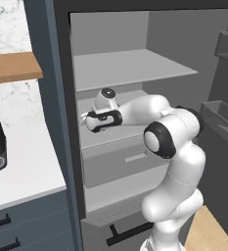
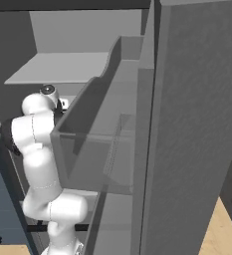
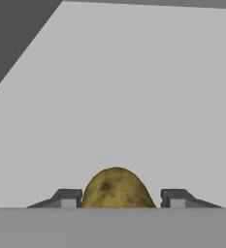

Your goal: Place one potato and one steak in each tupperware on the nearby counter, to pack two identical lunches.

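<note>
Early stage: inside the open fridge [image 1: 135, 68], fingers [image 3: 68, 197] flank a potato [image 3: 116, 188], contact unclear; all packing remains.

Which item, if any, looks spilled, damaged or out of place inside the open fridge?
Nothing stands out. The potato looks whole and sits on a clean grey shelf between the gripper fingertips.
</note>
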